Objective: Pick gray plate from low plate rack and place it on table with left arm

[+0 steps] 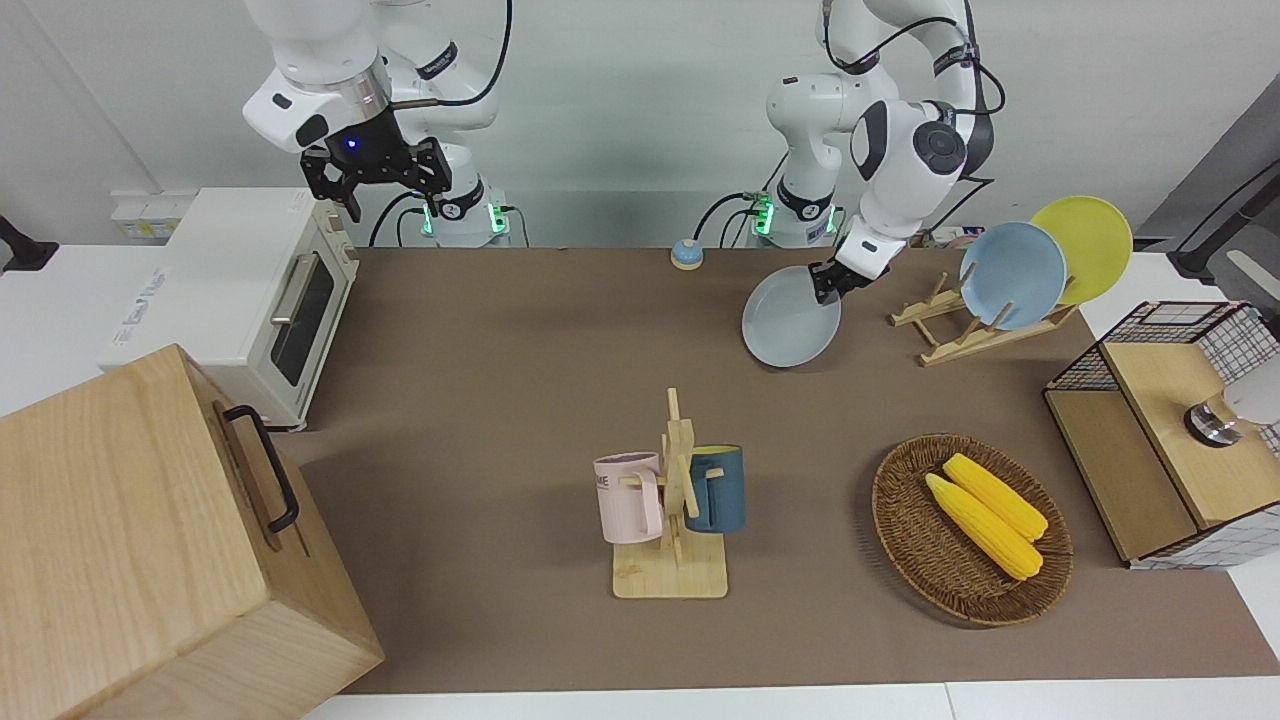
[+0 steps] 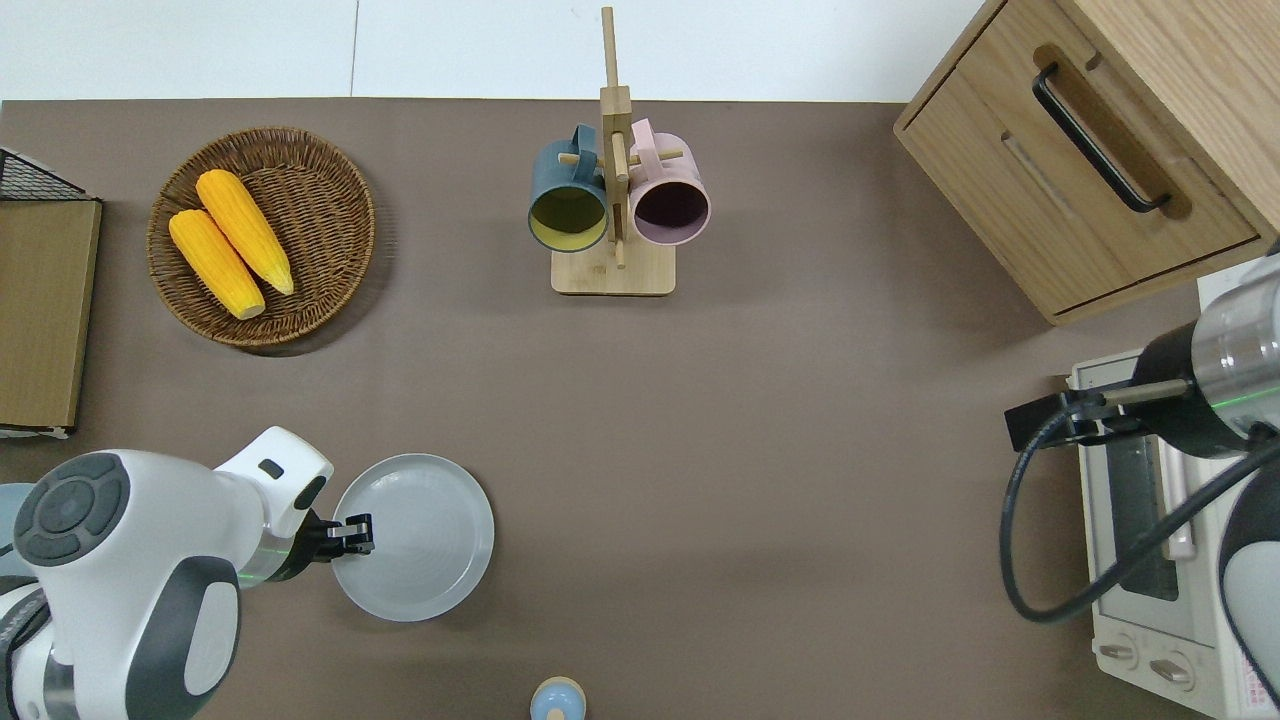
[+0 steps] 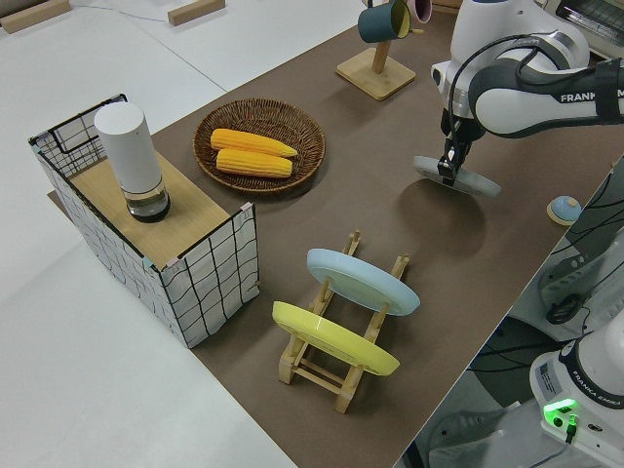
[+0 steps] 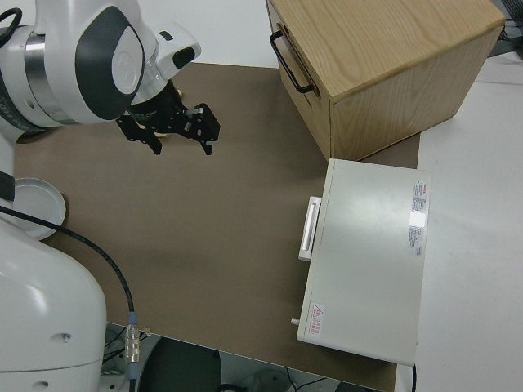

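Note:
My left gripper (image 1: 826, 283) is opening at the rim of the gray plate (image 1: 785, 325). The plate hangs tilted just above the brown table (image 1: 500, 350), beside the low plate rack (image 1: 960, 328) toward the table's middle. In the overhead view the gripper (image 2: 354, 530) is at the plate's edge, and the arm hides the rack. The left side view shows the plate (image 3: 470, 183) low over the mat and the rack (image 3: 341, 327) with a sky-blue and a yellow plate in it. My right arm (image 1: 378, 180) is parked, fingers apart.
The sky-blue plate (image 1: 1012, 275) and yellow plate (image 1: 1085, 245) stand in the rack. A mug tree (image 1: 675, 500) stands mid-table and a wicker basket (image 1: 900, 540) holds two corn cobs. A small blue bell (image 1: 686, 254), a wire crate (image 1: 1170, 430), a toaster oven (image 1: 250, 300) and a wooden cabinet (image 1: 150, 540) stand around the edges.

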Controlling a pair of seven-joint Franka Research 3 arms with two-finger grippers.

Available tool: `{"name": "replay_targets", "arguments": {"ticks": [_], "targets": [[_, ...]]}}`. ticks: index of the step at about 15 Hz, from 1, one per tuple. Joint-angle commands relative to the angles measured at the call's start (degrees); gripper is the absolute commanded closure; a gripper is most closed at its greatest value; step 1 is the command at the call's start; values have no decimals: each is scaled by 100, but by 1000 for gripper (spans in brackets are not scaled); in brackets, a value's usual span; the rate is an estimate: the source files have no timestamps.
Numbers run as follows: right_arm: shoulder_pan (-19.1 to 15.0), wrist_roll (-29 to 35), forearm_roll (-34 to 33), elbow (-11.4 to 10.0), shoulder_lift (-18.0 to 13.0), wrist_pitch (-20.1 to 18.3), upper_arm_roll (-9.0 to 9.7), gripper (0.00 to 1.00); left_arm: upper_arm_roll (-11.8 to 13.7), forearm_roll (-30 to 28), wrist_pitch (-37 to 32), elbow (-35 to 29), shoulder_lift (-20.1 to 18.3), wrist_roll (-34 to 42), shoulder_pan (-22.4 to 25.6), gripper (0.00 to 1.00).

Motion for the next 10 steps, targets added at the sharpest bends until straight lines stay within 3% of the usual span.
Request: {"name": "replay_targets", "arguments": {"ticks": [1,6,10], "targets": [[-84,-19,20,35,-27,-87,38,11,-13,2,130,-74,-1,-2,78,15],[-76,-19,20,35,-27,-87,38,11,49,124,-36,303,-27,-19,78,7],[-84,-19,20,35,-27,-87,38,11,373,565,-966,1409,-9,16,69,9]]}}
